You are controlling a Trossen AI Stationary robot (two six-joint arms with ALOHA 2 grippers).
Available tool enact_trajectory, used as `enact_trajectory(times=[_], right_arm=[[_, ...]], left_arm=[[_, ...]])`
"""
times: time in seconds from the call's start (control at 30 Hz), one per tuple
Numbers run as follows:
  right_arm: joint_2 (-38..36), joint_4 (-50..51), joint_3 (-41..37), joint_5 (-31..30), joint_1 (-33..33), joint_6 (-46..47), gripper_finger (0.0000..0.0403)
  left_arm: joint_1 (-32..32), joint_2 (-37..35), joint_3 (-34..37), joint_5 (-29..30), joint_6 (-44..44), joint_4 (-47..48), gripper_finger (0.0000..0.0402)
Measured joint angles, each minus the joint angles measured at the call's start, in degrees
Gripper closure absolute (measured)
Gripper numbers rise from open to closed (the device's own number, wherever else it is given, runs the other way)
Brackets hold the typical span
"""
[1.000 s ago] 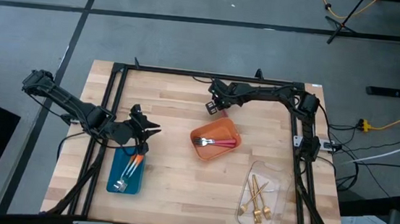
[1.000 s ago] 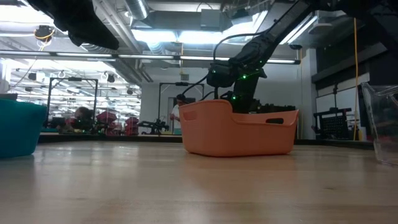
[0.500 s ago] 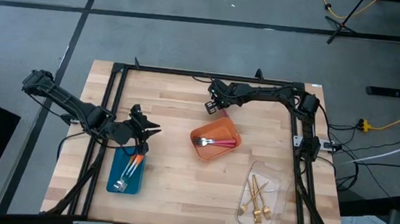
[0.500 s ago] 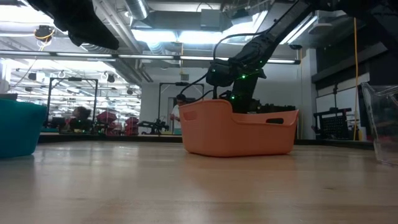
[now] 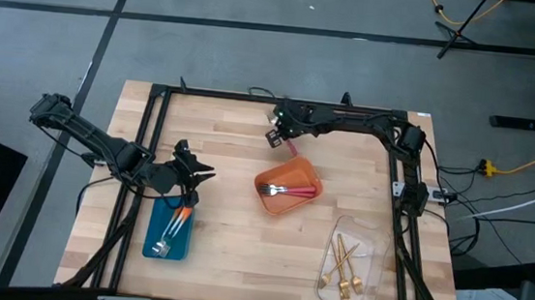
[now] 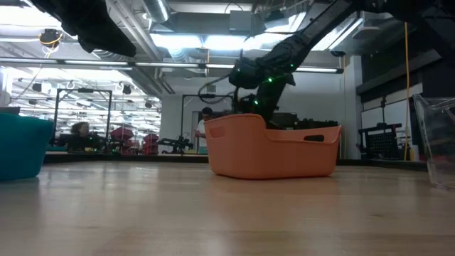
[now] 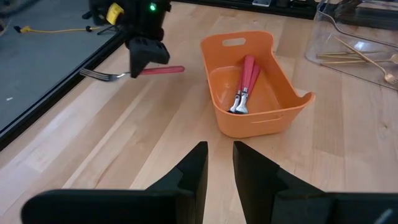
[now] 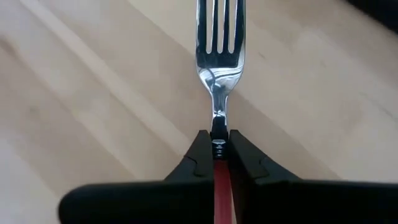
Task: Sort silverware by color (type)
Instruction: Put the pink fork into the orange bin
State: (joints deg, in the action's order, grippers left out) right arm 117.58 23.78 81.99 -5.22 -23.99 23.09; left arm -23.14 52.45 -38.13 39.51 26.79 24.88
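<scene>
1. Jaws of the right gripper (image 8: 217, 144): closed on a pink-handled fork (image 8: 219, 68), pinching it at the neck where the silver stem meets the pink-red handle. Tines point straight out ahead of the fingers; the handle runs back between them.
2. Same fork, left wrist view (image 7: 134, 72): held level above the tabletop (image 7: 124, 149), clear of the wood, tines to one side of the right gripper (image 7: 144, 61) and the handle sticking out the other side.
3. Right gripper, high view (image 5: 277, 134): near the far edge of the tabletop, beside the orange tray (image 5: 263, 184) but apart from it, toward the far side.
4. Jaws of the left gripper (image 7: 219, 163): partly open, a narrow gap between the fingers, nothing in them. High view places this gripper (image 5: 190, 175) over the upper end of the blue tray (image 5: 155, 230).
5. Orange tray contents: two pink-handled forks (image 7: 247, 81) lying side by side along the floor of the tray.
6. Blue tray contents: orange-handled forks (image 5: 177, 224), silver heads toward the near end.
7. Clear tray (image 5: 370, 244), near right of the tabletop: several gold forks (image 5: 343, 265) lying loosely together.
8. Writing, brands, labels: none legible on any item.
</scene>
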Motion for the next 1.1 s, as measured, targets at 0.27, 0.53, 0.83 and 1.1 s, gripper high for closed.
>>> enact_trajectory(times=[0.27,0.53,0.83,1.1], right_arm=[[-0.07,0.02,9.88,4.03,0.4,-4.69,0.0399],[-0.12,0.46,23.85,9.05,2.32,-8.64,0.04],[-0.22,8.58,39.79,12.35,6.7,-15.47,0.04],[-0.26,26.79,52.35,12.35,12.63,-21.13,0.04]], left_arm=[[-0.01,0.0,0.0,0.0,0.0,0.0,0.0332],[-0.02,0.0,0.0,0.0,0.0,0.02,0.0332],[-0.02,0.0,0.0,-0.11,0.0,0.0,0.0332],[-0.02,0.0,0.0,-0.39,-0.12,0.0,0.0332]])
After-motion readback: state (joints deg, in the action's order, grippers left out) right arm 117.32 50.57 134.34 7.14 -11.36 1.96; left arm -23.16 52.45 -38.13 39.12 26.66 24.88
